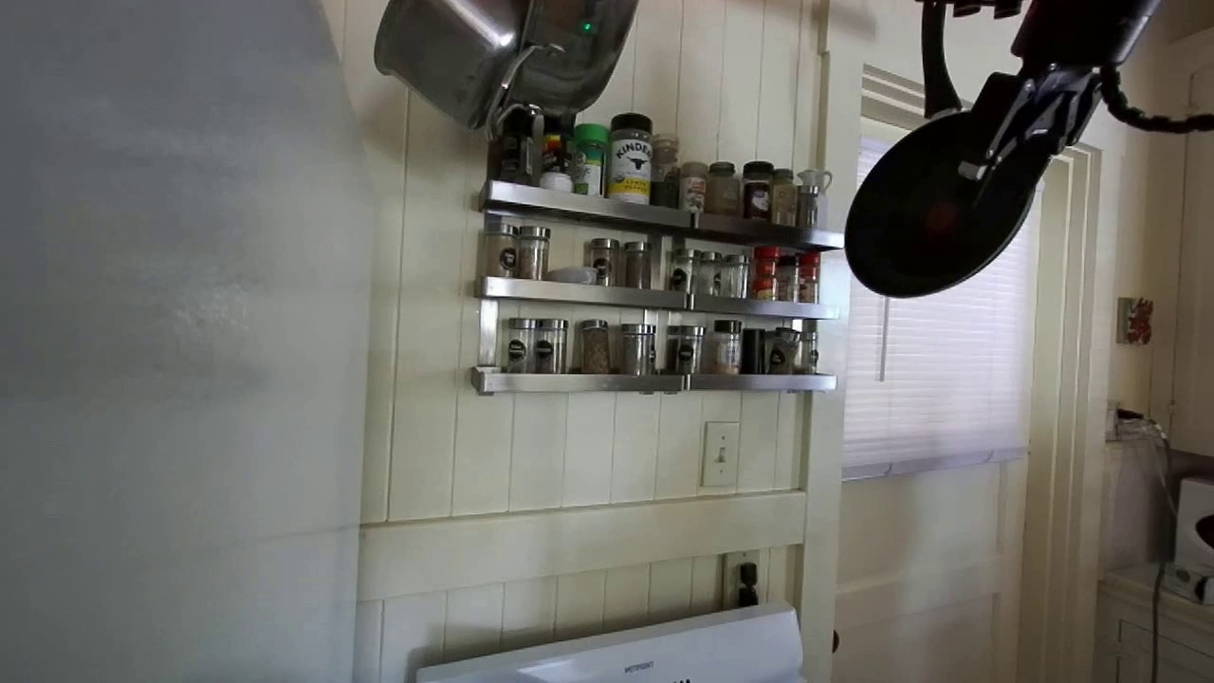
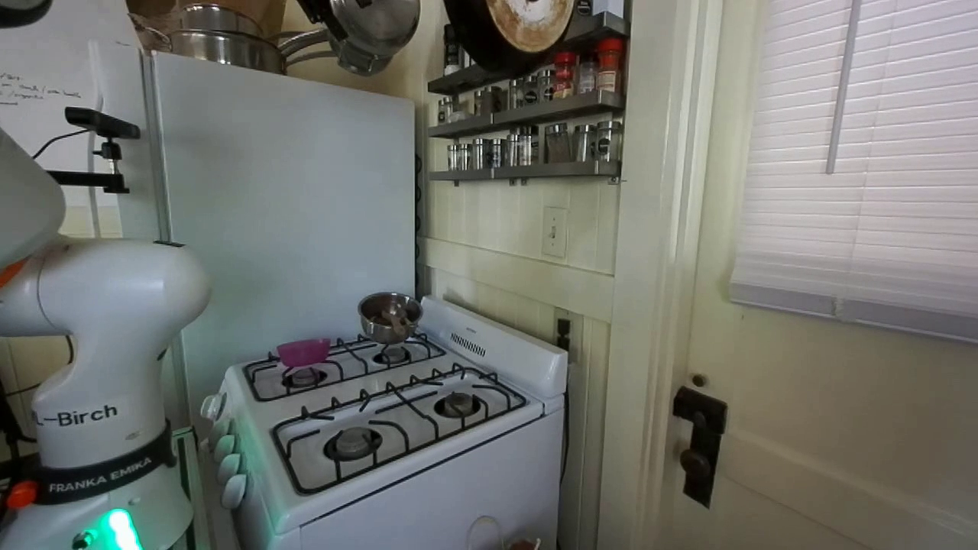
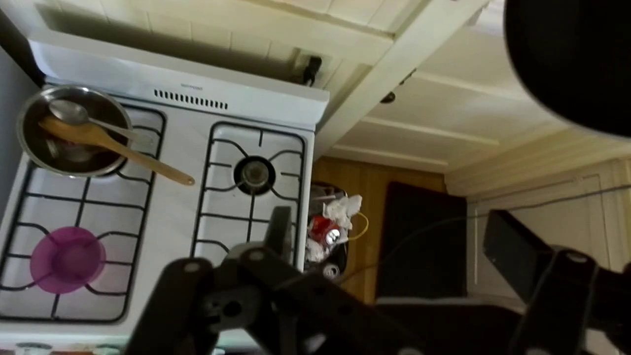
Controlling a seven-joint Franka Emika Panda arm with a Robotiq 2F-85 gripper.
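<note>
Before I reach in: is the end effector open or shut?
Open: in the wrist view, the end effector has its fingers wide apart.

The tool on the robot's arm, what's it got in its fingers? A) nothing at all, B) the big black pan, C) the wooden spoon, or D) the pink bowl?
A: in the wrist view the tool is open, its fingers standing wide apart with nothing gripped, and you can see the wooden floor through the gap.
</note>
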